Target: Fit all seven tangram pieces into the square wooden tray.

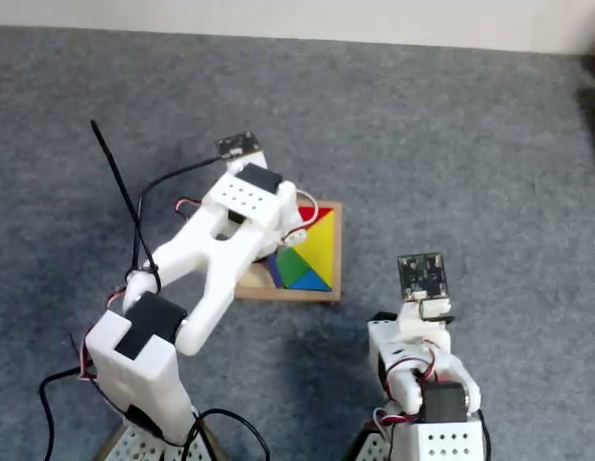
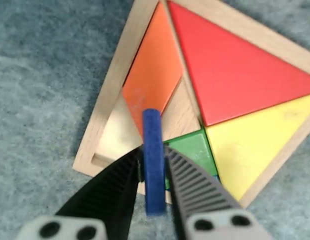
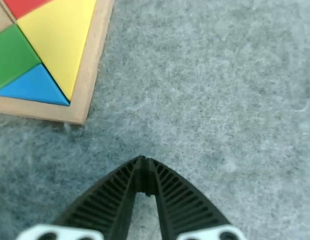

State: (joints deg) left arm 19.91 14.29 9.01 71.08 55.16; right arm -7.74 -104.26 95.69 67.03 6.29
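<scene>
The square wooden tray [image 1: 334, 252] lies mid-table, with red, yellow, green and light blue pieces in it. My left gripper [image 2: 154, 159] hovers over the tray [image 2: 107, 90], shut on a dark blue piece [image 2: 153, 160] held on edge. Below it lie an orange piece [image 2: 154, 75], a red triangle [image 2: 230, 75], a yellow triangle [image 2: 252, 145] and a green piece [image 2: 192, 150]; a bare wooden gap [image 2: 115, 132] shows beside the orange piece. My right gripper [image 3: 143, 176] is shut and empty over the carpet, near the tray's corner [image 3: 80, 112] with the light blue triangle [image 3: 32, 85].
Grey carpet [image 1: 451, 134] covers the whole table around the tray. The left arm [image 1: 206, 259] stretches over the tray's left half. The right arm [image 1: 422, 336] stands at the front right. Black cables [image 1: 120, 182] trail on the left.
</scene>
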